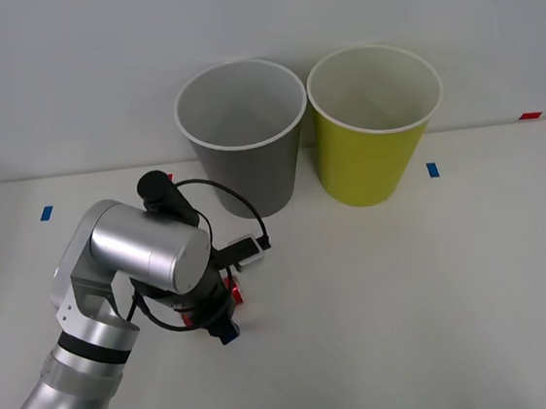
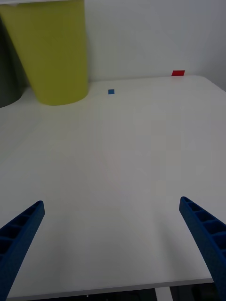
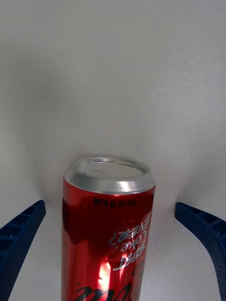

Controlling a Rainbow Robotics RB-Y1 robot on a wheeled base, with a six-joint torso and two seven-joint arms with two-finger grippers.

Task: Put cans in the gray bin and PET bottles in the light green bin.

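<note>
- Straddling the can (image 3: 107,235) on the table with my left gripper (image 3: 113,244), jaws wide, nothing gripped.
- I'd centre it, then squeeze mid-body.
- Right gripper (image 2: 113,249) waits, fingers spread; gray bin (image 1: 243,134) sits beyond.

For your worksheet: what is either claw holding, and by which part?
Nothing. The left claw is open around the red can, fingers apart from it; the right claw is open.

My left arm (image 1: 116,289): brushed silver, black joints

At the lower left of the front frame I see rounded silver segments with a black band between them, a black knob on top and thin black cables looping to a small white block. In both wrist frames my fingers (image 3: 19,235) (image 2: 202,235) are blue, ribbed wedges at the bottom corners.
</note>
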